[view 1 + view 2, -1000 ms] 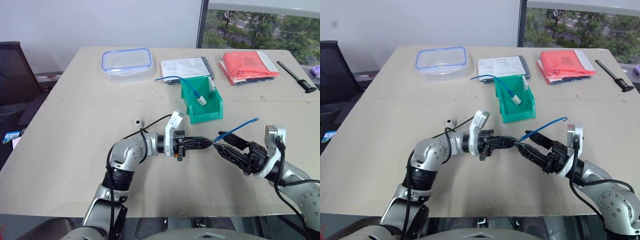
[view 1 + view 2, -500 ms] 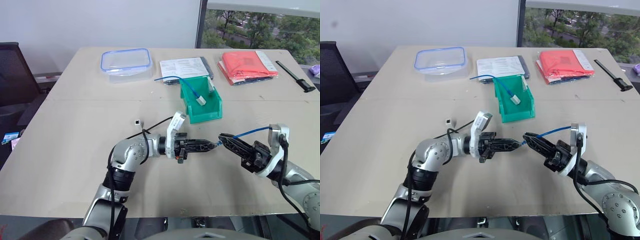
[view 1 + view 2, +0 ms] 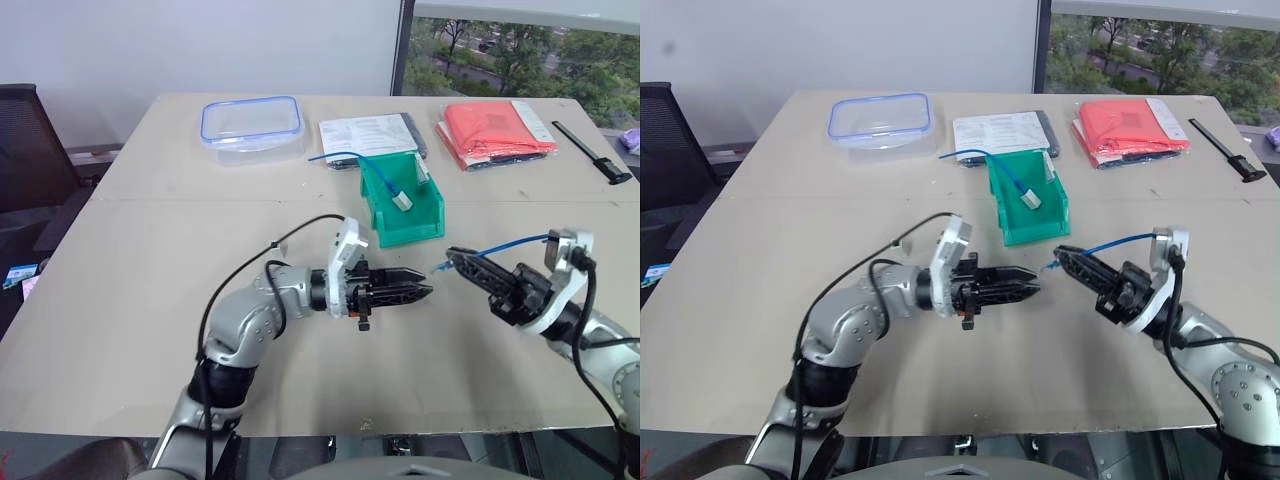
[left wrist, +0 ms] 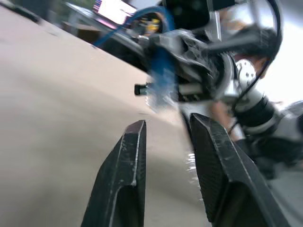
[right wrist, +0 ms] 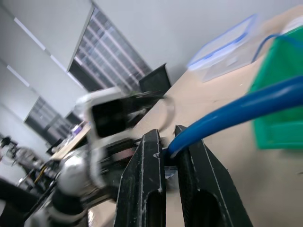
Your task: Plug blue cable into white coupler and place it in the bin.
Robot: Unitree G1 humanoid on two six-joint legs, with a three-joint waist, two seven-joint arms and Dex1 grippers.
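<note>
Two claws face each other above the worktop [image 3: 130, 300], tips just apart: the right claw [image 3: 452, 258] is clamped on one end of the blue cable [image 3: 500, 246], the left claw [image 3: 425, 291] slightly parted, empty. Just beyond them, the bin [image 3: 425, 215] holds a longer cable

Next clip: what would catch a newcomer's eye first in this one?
Two grippers meet nose to nose above the middle of the table: the right gripper is shut on the blue cable, which arcs back over its wrist, while the left gripper, fingers slightly parted, faces it with nothing between them. Just behind, the green bin holds another blue cable ending in a white block.
</note>
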